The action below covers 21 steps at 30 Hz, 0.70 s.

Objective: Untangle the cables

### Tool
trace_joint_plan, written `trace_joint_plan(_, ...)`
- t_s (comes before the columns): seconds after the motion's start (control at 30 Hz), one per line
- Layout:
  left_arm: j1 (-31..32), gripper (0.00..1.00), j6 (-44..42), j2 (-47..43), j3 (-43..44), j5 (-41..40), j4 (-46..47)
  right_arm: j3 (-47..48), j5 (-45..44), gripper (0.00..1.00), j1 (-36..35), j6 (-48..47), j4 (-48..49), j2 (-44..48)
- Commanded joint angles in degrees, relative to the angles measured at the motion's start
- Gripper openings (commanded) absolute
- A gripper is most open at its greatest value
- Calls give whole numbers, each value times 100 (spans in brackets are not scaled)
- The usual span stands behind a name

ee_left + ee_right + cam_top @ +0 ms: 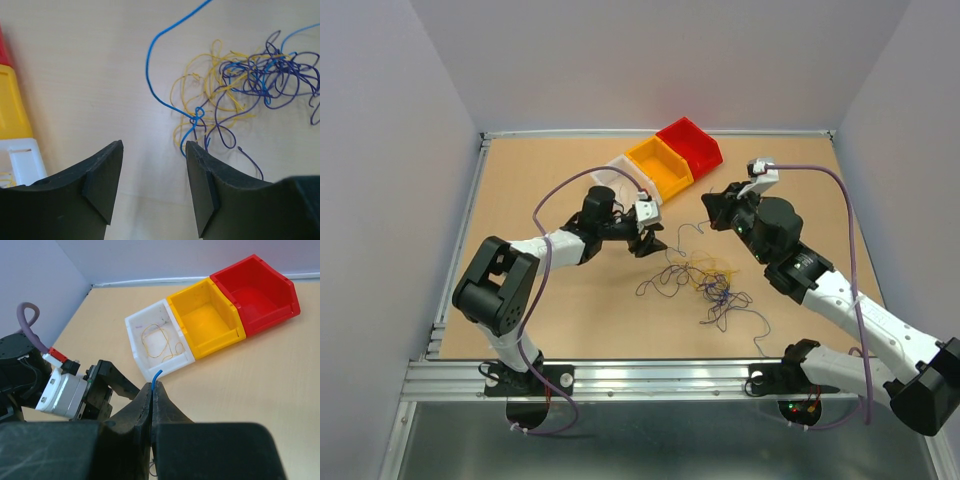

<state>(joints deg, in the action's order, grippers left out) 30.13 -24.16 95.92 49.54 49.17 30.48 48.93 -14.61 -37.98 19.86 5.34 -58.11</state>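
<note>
The cables (pixel 705 285) lie in a loose tangle of yellow, blue and dark purple wires on the table's middle; they also show in the left wrist view (pixel 250 80). My right gripper (pixel 152 386) is shut on the end of a blue cable (pixel 157 374), whose tip sticks out above the jaws; in the top view this gripper (pixel 708 206) is held above the table behind the tangle. The blue cable (pixel 152 47) runs up out of the tangle. My left gripper (pixel 154 150) is open and empty, low over the table just left of the tangle (pixel 648 241).
Three bins stand in a row at the back: a white bin (pixel 135 330) holding thin yellow wires (pixel 159 342), a yellow bin (pixel 205 320) and a red bin (pixel 255 292). Raised rails edge the table (pixel 480 200).
</note>
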Motion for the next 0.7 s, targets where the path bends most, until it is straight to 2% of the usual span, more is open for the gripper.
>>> trace_joint_plan(0.0,37,65,-703,-161,82,831,-366,249,-86,1,-26,-61,195,-16)
trace_joint_plan(0.17,98,66,-853,-30,205,709,-613,293,-16,1,-26,-87,186,-25)
trace_joint_plan(0.33,362,59,-774,242,424,252,-683,302,20,1,-26,-87,178,19)
trace_joint_plan(0.47,511,57,-660,436,592,-82,-692,275,46,0,-26,-79,178,62)
trace_joint_plan(0.5,546,52,-642,480,627,-248,-684,249,37,1,-34,-70,178,71)
trace_joint_plan(0.57,547,33,-581,551,697,-425,-692,240,37,1,-34,-52,178,98)
trace_joint_plan(0.6,547,13,-589,551,697,-434,-701,223,55,0,-34,-61,178,98)
trace_joint_plan(0.63,547,3,-590,498,671,-417,-701,214,72,1,-26,-70,178,98)
trace_joint_plan(0.67,555,0,-598,463,654,-408,-693,196,90,0,-26,-61,178,98)
